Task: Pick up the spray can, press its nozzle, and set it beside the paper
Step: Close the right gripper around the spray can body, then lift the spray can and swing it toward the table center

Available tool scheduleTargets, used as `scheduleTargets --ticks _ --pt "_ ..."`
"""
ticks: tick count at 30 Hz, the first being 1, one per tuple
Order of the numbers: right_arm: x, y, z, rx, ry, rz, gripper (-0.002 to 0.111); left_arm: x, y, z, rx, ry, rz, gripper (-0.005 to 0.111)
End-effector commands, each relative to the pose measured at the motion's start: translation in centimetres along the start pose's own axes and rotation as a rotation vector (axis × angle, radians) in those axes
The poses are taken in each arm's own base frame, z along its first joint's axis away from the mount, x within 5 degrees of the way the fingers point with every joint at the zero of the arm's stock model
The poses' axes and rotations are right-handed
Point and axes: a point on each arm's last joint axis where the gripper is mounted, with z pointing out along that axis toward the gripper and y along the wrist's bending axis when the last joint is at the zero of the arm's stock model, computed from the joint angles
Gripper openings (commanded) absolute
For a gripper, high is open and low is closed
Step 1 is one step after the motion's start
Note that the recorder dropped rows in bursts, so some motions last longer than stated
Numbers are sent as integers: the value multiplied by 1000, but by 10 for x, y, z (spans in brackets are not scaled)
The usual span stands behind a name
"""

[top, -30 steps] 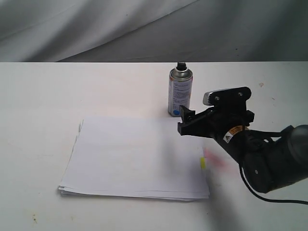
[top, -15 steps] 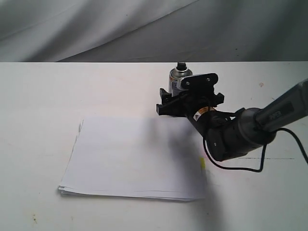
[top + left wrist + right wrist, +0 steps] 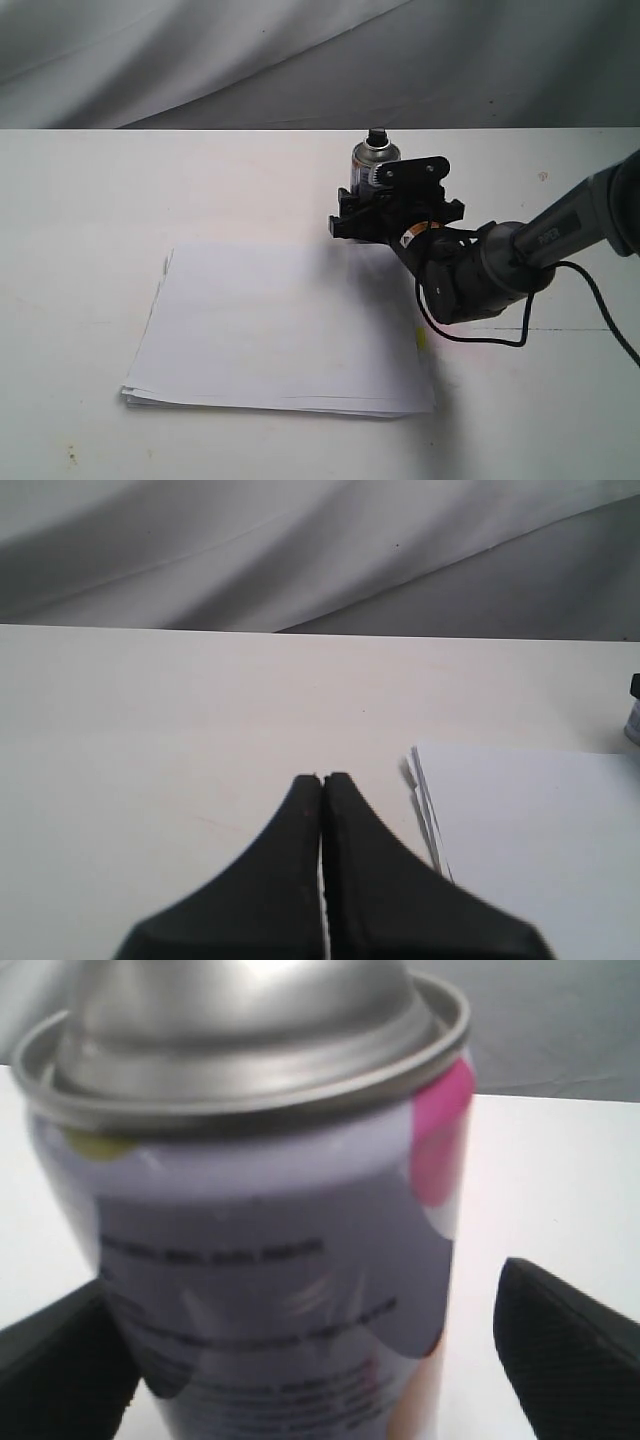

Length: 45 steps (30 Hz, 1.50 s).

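Note:
The silver spray can (image 3: 372, 160) stands upright on the table just behind the paper's far edge, its black nozzle (image 3: 376, 134) on top. My right gripper (image 3: 388, 208) is open around the can's lower body. In the right wrist view the can (image 3: 270, 1260) fills the frame between the two black fingers (image 3: 565, 1345), with a gap showing on one side. The white paper (image 3: 280, 325) lies flat, its yellow tab (image 3: 421, 340) on its right edge. My left gripper (image 3: 322, 778) is shut and empty, well above bare table beside the paper's corner (image 3: 540, 830). It is out of the exterior view.
A white table (image 3: 90, 210) carries everything, and grey cloth (image 3: 200, 60) hangs behind it. The right arm's black cable (image 3: 590, 300) trails over the table at the right. A sliver of the can (image 3: 633, 715) shows at the edge of the left wrist view.
My right gripper has swung from beside the paper's right edge back and left to the can and now straddles it. In the last half second it barely moved. The can has stayed put.

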Motion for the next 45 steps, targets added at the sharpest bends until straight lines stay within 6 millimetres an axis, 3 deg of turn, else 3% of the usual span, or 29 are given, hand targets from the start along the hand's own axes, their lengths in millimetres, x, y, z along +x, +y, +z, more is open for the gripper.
scheduleTargets --ticks 1,14,16,22,26,35,45 --pt "-2 -1 1 2 -8 -7 82 1 0 0 -3 -6 -3 0" --pt "0 0 1 -5 15 -11 69 1 0 0 -3 -6 -3 0" --pt "0 0 1 -5 20 -11 62 1 0 0 -3 -6 -3 0" --pt "1 0 1 -5 29 -11 21 1 0 0 -3 -6 -3 0" --pt "-2 0 0 -7 30 -13 0 1 0 0 -3 -6 -3 0" --pt "-64 6 -18 -57 46 -235 0 1 0 0 -3 -6 -3 0" --pt "-141 2 -74 -164 208 -441 0 1 0 0 -3 -6 -3 0"
